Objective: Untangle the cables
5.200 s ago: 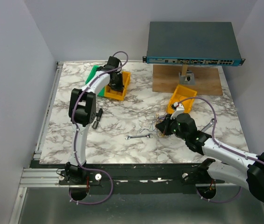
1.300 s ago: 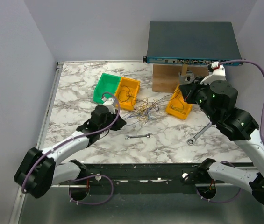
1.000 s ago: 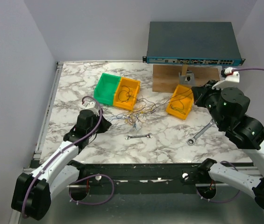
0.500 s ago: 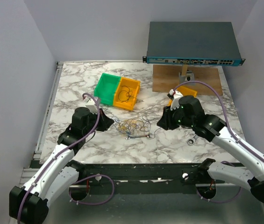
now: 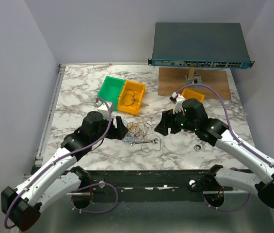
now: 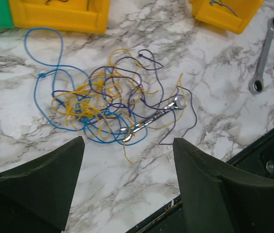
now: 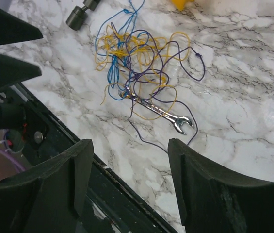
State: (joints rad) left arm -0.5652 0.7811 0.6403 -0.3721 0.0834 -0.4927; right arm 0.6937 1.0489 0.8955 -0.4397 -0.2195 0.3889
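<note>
Cables (image 6: pixel 95 109), hair-thin curly wires in blue, yellow-orange and dark purple-black, lie in one loose tangle on the glossy marble-patterned table (image 6: pixel 214 97), draped over a small silver wrench (image 6: pixel 151 121). Left gripper (image 6: pixel 128 148) and right gripper (image 7: pixel 129 145) hover on either side, jaws spread wide, pinching nothing.

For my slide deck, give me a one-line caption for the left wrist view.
Open left claw above tangled blue, yellow and dark cables, draped across a silver wrench on the marble table.
</note>
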